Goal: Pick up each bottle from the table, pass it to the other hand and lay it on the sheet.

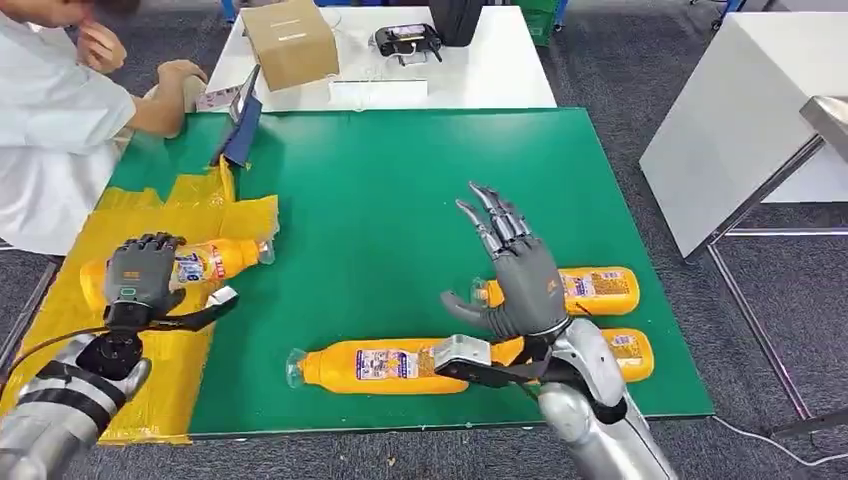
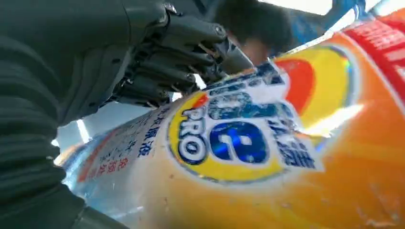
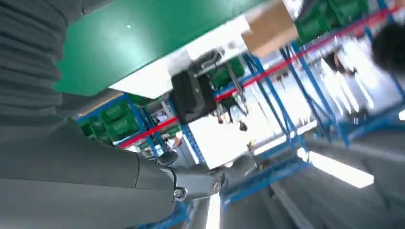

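An orange bottle [image 1: 218, 262] with a blue and yellow label [image 2: 229, 143] is held in the air over the yellow sheet [image 1: 120, 205] at the table's left. My left hand [image 1: 142, 275] grips it from above, the dark fingers [image 2: 176, 52] curled over its body. My right hand [image 1: 512, 272] is open over the green mat [image 1: 400, 190], fingers spread and pointing up, holding nothing. Three more orange bottles lie on the mat: one [image 1: 380, 367] in front of the right hand and two [image 1: 598, 290] [image 1: 632, 350] partly behind its wrist.
A person in white [image 1: 50, 110] sits at the far left, arm by the sheet's corner. A dark tablet [image 1: 243, 125] leans at the mat's back left. A white table [image 1: 480, 75] behind carries a cardboard box [image 1: 290, 40]. Another white table [image 1: 740, 120] stands at right.
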You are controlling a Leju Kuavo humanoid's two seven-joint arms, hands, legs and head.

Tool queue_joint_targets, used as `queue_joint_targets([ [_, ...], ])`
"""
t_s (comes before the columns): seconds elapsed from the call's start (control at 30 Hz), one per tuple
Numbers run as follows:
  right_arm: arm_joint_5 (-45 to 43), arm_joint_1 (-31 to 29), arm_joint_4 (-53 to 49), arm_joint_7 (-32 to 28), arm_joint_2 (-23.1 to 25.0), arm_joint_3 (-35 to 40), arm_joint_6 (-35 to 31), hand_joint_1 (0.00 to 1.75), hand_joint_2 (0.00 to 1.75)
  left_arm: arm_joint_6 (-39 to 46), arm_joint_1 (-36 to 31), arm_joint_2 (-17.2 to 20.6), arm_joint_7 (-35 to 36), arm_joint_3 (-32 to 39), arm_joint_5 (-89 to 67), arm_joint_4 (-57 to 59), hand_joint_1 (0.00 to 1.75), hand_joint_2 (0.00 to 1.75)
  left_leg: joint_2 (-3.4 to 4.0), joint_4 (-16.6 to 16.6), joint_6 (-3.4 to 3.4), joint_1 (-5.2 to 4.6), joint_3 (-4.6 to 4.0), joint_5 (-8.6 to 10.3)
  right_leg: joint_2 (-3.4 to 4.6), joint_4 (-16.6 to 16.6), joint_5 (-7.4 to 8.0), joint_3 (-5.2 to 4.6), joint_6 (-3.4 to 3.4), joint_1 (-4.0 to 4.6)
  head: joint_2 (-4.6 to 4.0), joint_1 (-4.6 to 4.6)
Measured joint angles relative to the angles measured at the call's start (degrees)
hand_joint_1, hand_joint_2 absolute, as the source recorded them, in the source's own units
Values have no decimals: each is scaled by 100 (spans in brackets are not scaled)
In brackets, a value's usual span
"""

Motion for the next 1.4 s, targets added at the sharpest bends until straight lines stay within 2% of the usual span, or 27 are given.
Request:
queue_joint_targets([
  [0.07, 5, -69, 120, 20, -37, 136, 198, 0, 175, -150, -203, -44, -253, 88, 132, 493, 175, 175, 1, 0, 0, 3, -1, 0, 0, 0, 0, -3, 0, 6, 0, 2],
  [0.1, 5, -92, 184, 20, -40, 219, 314, 0, 175, -239, -301, -83, -421, 167, 276, 709, 0, 175, 1, 0, -1, 3, 0, 0, 0, 1, 0, -3, 0, 6, 0, 0],
  [0.23, 40, -181, 565, 66, -11, 683, 703, 0, 175, -344, -550, -344, -867, 565, 682, 1336, 0, 175, -1, 0, -1, 3, 0, 1, -4, 4, -1, -1, -1, 5, 0, -2],
  [0.43, -133, -282, 1280, 155, 22, 1362, 1029, 0, 175, 209, -577, -782, -1440, 1146, 1214, 1631, 0, 175, -2, 0, -1, 2, -2, 1, -4, 4, -1, -2, -1, 4, 0, 2],
  [0.67, -317, -382, 2212, 199, 144, 2083, 1251, 0, 175, 212, -549, -1376, -3203, 2181, 3007, 1365, 0, 175, -14, 1, -1, 1, -2, 0, -7, 3, -1, -1, 0, 3, 0, 0],
  [0.8, -71, -387, 2554, 451, 150, 2342, 1166, 0, 175, -139, -183, -1640, -3962, 2625, 4371, 431, 0, 175, -7, 1, -1, 1, -2, -1, -5, 3, -1, -2, -1, 3, 0, 0],
  [0.97, 832, -381, 2918, 1197, 198, 2503, 668, 0, 175, -574, 722, -1864, -4193, 2892, 5633, -1538, 0, 175, 2, 0, -3, 1, -4, -5, -1, 2, -2, -9, -1, 3, 0, 0],
  [1.07, 1214, -381, 3115, 1557, 312, 2505, 508, 0, 175, -604, 1212, -1970, -4267, 2907, 5786, -2521, 0, 175, 2, 0, -3, 1, -3, -6, -1, 2, -5, -8, -3, 4, 0, -2],
  [1.23, 2308, -377, 3474, 2616, 645, 2317, 115, 0, 175, -641, 2060, -2188, -4394, 2803, 5869, -4106, 0, 175, 7, -2, -7, 2, 0, -9, 1, 1, -6, -14, -5, 4, 0, -2],
  [1.4, 2470, -378, 3650, 2682, 848, 2051, 86, 0, 175, -641, 2532, -2293, -4392, 2671, 5871, -4963, 0, 175, 3, -2, -5, 1, 0, -3, -3, 1, -4, -12, -6, 3, 0, 2],
])
